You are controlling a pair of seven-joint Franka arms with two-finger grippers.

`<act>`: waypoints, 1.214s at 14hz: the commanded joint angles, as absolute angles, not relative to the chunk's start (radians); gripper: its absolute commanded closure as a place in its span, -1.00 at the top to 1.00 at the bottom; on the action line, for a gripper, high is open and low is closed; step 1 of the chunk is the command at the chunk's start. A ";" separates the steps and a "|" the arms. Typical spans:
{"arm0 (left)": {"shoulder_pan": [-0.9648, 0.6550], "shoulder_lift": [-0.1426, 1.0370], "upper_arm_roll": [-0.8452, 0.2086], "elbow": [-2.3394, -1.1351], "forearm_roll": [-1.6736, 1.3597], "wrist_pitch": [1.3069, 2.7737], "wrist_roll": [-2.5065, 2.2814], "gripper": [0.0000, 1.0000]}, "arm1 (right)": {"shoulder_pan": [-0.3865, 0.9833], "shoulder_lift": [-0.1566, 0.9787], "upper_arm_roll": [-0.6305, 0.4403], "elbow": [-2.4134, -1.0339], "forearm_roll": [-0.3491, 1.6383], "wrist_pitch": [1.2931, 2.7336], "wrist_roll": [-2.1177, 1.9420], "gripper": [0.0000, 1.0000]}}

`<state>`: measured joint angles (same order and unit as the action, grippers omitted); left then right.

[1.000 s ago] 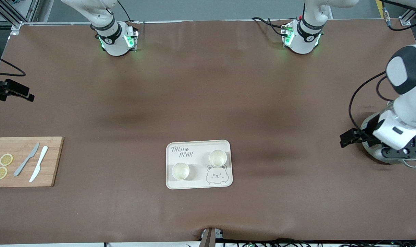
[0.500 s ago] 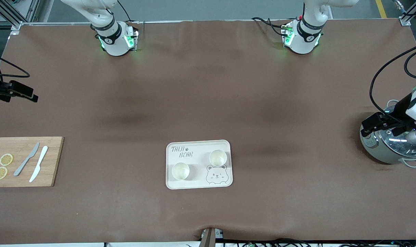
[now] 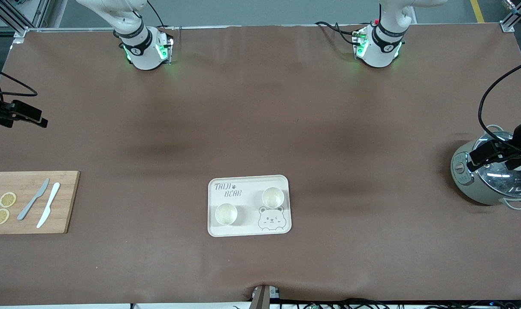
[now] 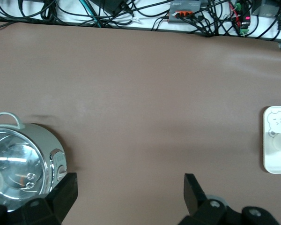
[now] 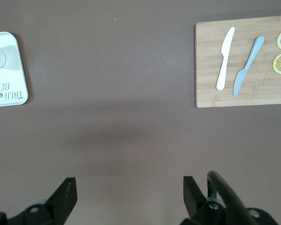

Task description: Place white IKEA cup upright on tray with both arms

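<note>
Since a second ago my left arm has swung out toward its own end of the surface, and the left gripper [image 3: 479,161] now hangs over the silver pot [image 3: 488,180] with the glass lid, which it was covering before; the right gripper [image 3: 31,116] has barely drifted at the other end. I read both sets of fingers as spread wide with nothing between them — each wrist view shows two dark tips well apart over bare brown surface. Both cups already stand upright, mouths up, on the tray [image 3: 248,229]: one cup [image 3: 225,214] nearer the front camera and toward the right arm's end, the other cup [image 3: 273,197] beside the printed bear face, toward the left arm's end. Neither touches the other or the rim, so I judge the placing done and the arms pulling clear. What any further move turns on is that the tray lies midway between the two grippers, well apart from both, with open surface all the way in. The wooden cutting board [image 3: 67,201], carrying two knives [image 3: 41,205] and lemon slices [image 3: 4,208], sits at the right arm's end, clear of that path. The pot under my left gripper is the only thing I would watch when lowering.
</note>
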<state>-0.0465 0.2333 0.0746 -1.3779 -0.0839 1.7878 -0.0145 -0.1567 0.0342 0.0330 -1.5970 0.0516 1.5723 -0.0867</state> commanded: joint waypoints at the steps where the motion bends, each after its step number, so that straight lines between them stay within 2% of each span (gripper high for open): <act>1: 0.011 0.250 0.009 -1.332 -0.060 1.761 -0.008 1.00 | -0.155 0.023 0.037 -1.594 0.049 1.565 -0.083 1.00; 5: -0.009 0.209 0.009 -1.339 -0.035 1.759 -0.018 1.00 | -0.156 0.023 0.037 -1.586 0.051 1.563 -0.086 1.00; 8: -0.008 0.149 -0.014 -1.364 -0.034 1.694 -0.064 1.00 | -0.153 0.021 0.040 -1.578 0.051 1.562 -0.083 1.00; 11: -0.008 0.075 -0.021 -1.455 -0.034 1.692 -0.066 1.00 | -0.155 0.023 0.038 -1.578 0.051 1.562 -0.086 1.00; 17: 0.002 0.051 -0.035 -1.506 -0.034 1.690 -0.064 1.00 | -0.152 0.026 0.038 -1.582 0.052 1.563 -0.084 1.00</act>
<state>-0.0090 0.0808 -0.0198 -1.4767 -0.0605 1.6871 -0.0515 -0.1565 0.0325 0.0378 -1.5828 0.0517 1.5713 -0.0868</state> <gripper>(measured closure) 0.000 0.000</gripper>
